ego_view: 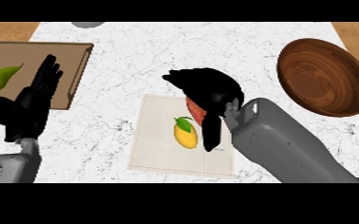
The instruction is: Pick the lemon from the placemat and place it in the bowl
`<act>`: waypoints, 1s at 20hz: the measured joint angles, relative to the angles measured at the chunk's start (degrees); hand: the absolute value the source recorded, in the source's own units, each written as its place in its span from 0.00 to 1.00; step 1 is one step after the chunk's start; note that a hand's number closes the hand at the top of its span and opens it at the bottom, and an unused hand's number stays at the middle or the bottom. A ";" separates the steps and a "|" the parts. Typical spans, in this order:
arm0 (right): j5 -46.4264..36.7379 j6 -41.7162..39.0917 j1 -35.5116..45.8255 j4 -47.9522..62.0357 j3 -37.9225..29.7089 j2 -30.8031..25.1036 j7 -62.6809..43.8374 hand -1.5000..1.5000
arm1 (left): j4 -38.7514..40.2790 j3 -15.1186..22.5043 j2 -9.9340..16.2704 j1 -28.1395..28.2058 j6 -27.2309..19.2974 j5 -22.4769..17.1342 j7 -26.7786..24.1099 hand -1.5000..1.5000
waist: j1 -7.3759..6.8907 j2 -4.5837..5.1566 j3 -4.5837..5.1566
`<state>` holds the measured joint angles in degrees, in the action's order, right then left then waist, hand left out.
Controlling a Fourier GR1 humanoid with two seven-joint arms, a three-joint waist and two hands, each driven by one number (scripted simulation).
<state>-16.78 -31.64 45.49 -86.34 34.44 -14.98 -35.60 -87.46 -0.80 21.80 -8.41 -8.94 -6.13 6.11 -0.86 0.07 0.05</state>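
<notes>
A yellow lemon (185, 135) with a green leaf lies on the pale placemat (157, 147) in the middle of the counter. My right hand (209, 89) hovers over the mat's far right part, just beyond the lemon and apart from it. Its fingers spread loosely to the left, and its thumb (211, 135) hangs straight down to the right of the lemon. The hand holds nothing. The brown wooden bowl (319, 76) stands at the right, tilted in view and with nothing in it. My left hand (33, 102) rests open at the left edge, fingers up.
A red object (194, 109) on the placemat is partly hidden under my right hand. A brown cutting board (60, 61) at the left carries a green item (7, 74). A grey object (88, 24) shows at the far edge.
</notes>
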 measured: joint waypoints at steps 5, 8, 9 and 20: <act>-1.01 -5.82 1.16 5.79 1.59 2.98 -1.24 0.00 | -0.34 0.00 -0.76 -0.13 -0.16 0.95 0.56 0.50 | 0.21 -0.01 -0.02; -3.22 -7.73 0.64 7.99 2.36 4.56 -1.31 0.00 | -0.28 -0.36 -1.17 -0.88 -0.33 1.60 1.43 0.50 | 0.38 -0.03 -0.03; -4.10 -8.47 0.08 7.76 2.42 4.33 -1.06 0.00 | 0.03 -0.71 -1.30 -0.80 -0.08 1.59 1.12 0.50 | 0.45 -0.04 -0.03; -20.08 -0.67 -4.03 10.78 4.88 5.51 9.77 0.00 | -0.63 -2.37 -2.41 -0.31 1.63 2.47 1.36 0.50 | 0.58 -0.05 -0.05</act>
<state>-36.85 -32.31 41.45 -75.56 39.32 -9.47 -25.83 -88.09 -3.17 19.39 -8.72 -7.30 -3.67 7.46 -0.28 0.02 0.00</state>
